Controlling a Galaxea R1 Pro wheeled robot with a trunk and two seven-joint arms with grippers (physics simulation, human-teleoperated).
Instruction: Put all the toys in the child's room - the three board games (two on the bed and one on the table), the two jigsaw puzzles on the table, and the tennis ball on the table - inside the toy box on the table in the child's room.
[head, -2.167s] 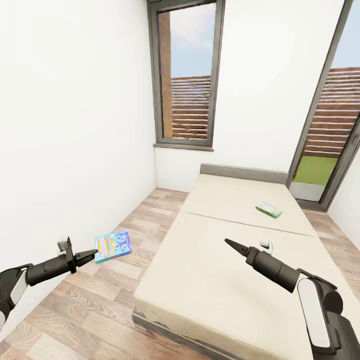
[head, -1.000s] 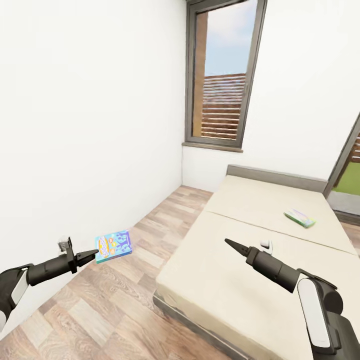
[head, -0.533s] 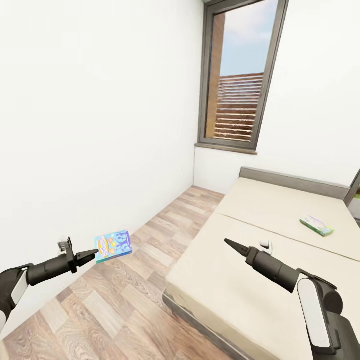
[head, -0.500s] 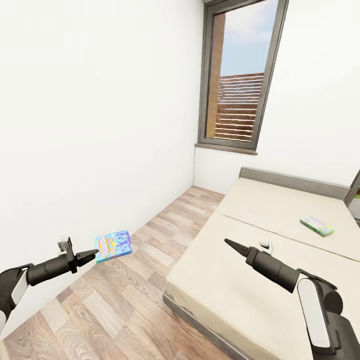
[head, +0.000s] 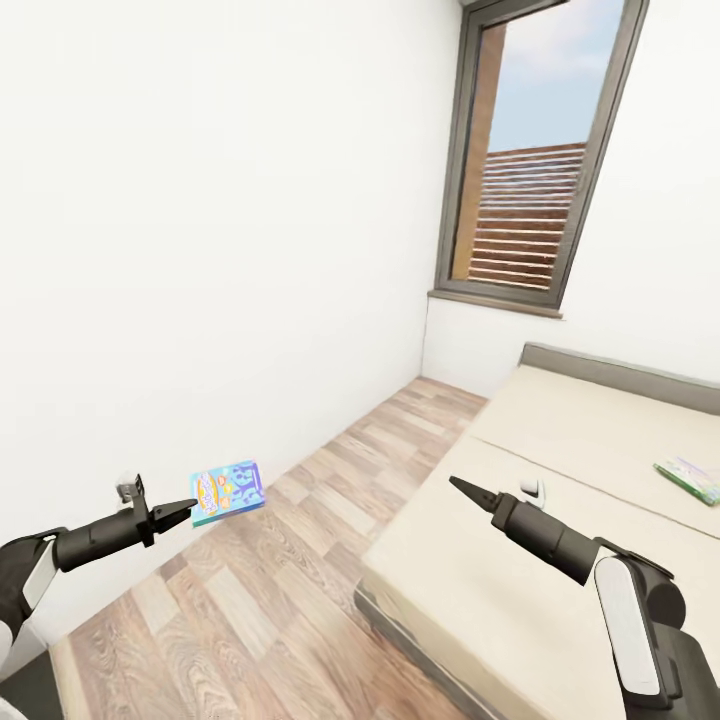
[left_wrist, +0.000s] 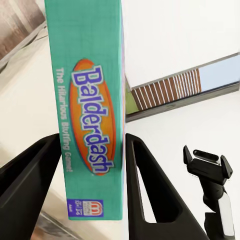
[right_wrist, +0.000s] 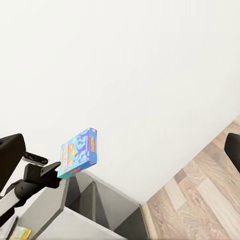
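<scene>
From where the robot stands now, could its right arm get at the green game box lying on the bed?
Probably not without moving: the green game box lies far up the bed, well beyond the right gripper, though nothing blocks the way.

Head cam faces wall/bed (head: 560, 480); both wrist cams share game box (left_wrist: 92, 110).

Small blue board game (head: 227, 492) held aloft, white-green box (head: 689, 480) on bed (head: 560, 470)

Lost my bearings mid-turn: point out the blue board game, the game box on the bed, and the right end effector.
Blue board game (head: 227, 492), head view: middle of its printed cover.
Game box on the bed (head: 690, 480), head view: its green-edged top face.
Right end effector (head: 459, 486), head view: the tip of its closed fingers.
</scene>
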